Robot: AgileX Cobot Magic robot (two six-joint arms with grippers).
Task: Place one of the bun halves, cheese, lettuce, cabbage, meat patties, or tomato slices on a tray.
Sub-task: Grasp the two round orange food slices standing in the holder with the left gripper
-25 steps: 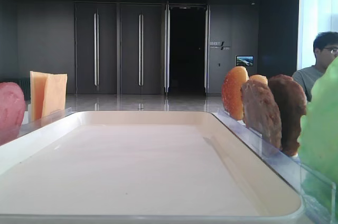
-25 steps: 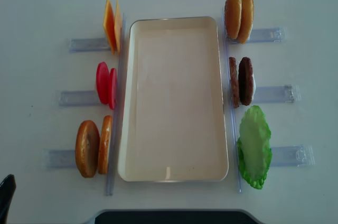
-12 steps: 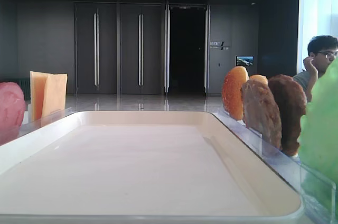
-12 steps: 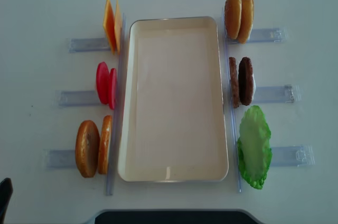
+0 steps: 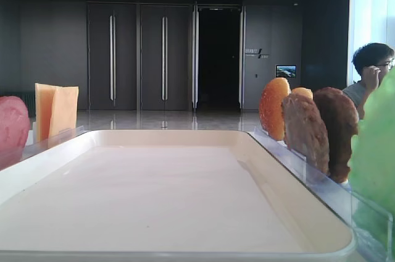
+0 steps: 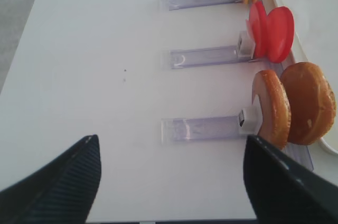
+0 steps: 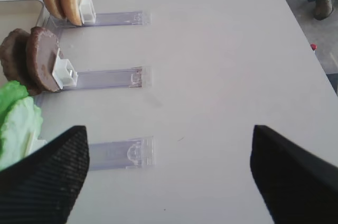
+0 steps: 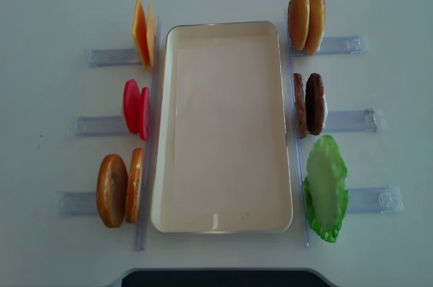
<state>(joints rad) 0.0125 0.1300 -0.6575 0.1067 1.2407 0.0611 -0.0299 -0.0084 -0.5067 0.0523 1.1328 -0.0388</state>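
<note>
The cream tray (image 8: pixel 223 131) lies bare in the middle of the white table. Left of it, cheese (image 8: pixel 143 40), tomato slices (image 8: pixel 136 107) and two bun halves (image 8: pixel 120 189) stand on edge. On its right are two more bun halves (image 8: pixel 306 20), the meat patties (image 8: pixel 308 104) and green leaves (image 8: pixel 326 187); I cannot tell lettuce from cabbage. My left gripper (image 6: pixel 169 182) hangs open over bare table, left of the near buns (image 6: pixel 296 110). My right gripper (image 7: pixel 169 176) is open too, right of the leaves (image 7: pixel 18 123). Neither holds anything.
Clear plastic racks (image 8: pixel 108 57) (image 8: pixel 352 121) stick out from both sides of the tray. The table's right edge (image 7: pixel 309 44) and left edge (image 6: pixel 24 44) are close to the grippers. A person (image 5: pixel 373 70) sits behind, at far right.
The dark tip of my left gripper has slid out of the overhead view at the bottom left corner. The person in the background raised a hand to the face.
</note>
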